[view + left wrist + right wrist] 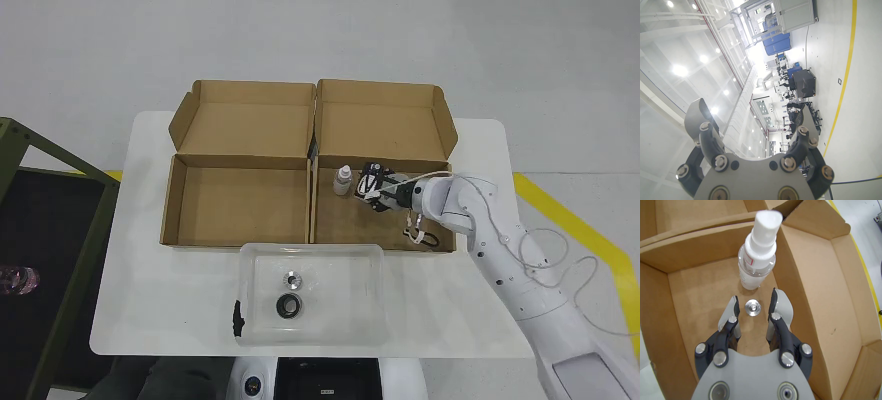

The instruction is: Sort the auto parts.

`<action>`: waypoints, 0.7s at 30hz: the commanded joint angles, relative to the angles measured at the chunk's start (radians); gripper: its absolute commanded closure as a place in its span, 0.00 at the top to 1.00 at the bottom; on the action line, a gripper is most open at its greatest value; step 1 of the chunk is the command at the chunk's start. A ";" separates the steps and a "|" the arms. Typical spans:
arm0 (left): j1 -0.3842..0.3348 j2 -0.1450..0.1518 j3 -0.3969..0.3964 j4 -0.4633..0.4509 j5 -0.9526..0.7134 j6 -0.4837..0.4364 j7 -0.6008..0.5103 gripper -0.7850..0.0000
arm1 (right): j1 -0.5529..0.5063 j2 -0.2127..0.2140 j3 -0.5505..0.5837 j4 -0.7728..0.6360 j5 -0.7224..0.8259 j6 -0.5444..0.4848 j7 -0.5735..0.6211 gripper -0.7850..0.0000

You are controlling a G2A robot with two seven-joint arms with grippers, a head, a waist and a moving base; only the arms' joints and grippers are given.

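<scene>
Right gripper (755, 299) hung inside the right cardboard box (810, 294), low over its floor, fingers (779, 306) spread and gripping nothing. A small round silver metal part (752, 309) lay flat on the floor of that box, in the gap between the two fingers. It touched neither finger as far as the wrist view showed.

A clear spray bottle (757, 264) with a white cap stood upright in the same box, just beside the part on the side away from the gripper. It was close to the box wall shared with the neighbouring box.

In the top view the right gripper (375, 185) sat next to the spray bottle (343, 180), in the half of the right cardboard box (355, 225) nearest the left cardboard box (235, 205). That second box stood side by side against the first, both lids folded back.

A clear plastic tray (312, 248) sat on the white desk (150, 260) just beside the right box's near wall, on the robot's side, straddling the line between the two boxes. In the tray were a silver round part (293, 280) and a black ring (290, 306), close together but apart.

Left gripper (751, 104) was aimed up toward the hall ceiling — fingers (696, 113) spread wide, nothing between them. Where it sat relative to the box could not be told.
</scene>
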 commanded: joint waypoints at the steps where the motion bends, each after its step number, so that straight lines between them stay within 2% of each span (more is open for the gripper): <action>1: 0.000 0.000 0.000 0.000 0.000 0.000 0.000 1.00 | -0.017 0.006 0.022 -0.023 0.013 -0.008 -0.007 0.43; 7: 0.000 0.000 0.000 0.000 0.000 0.000 0.000 1.00 | -0.088 0.025 0.091 -0.121 0.068 -0.032 -0.022 0.48; 9: 0.000 0.000 0.000 0.000 0.000 0.000 0.000 1.00 | -0.114 0.032 0.111 -0.161 0.080 -0.042 -0.020 0.54; 11: 0.000 0.000 0.000 0.000 0.000 0.000 0.000 1.00 | -0.143 0.038 0.130 -0.205 0.095 -0.051 -0.023 0.65; 12: 0.000 0.000 0.000 0.000 0.000 0.000 0.000 1.00 | -0.157 0.041 0.140 -0.228 0.098 -0.052 -0.022 0.75; 13: 0.000 0.000 0.000 0.000 0.000 0.000 0.000 1.00 | -0.173 0.043 0.148 -0.253 0.103 -0.053 -0.025 0.93; 14: 0.000 0.000 0.000 0.000 0.000 0.000 0.000 1.00 | -0.188 0.046 0.155 -0.274 0.107 -0.057 -0.028 1.00; 21: 0.000 0.000 0.000 0.000 0.000 0.000 0.000 1.00 | -0.283 0.058 0.182 -0.406 0.152 -0.074 -0.057 1.00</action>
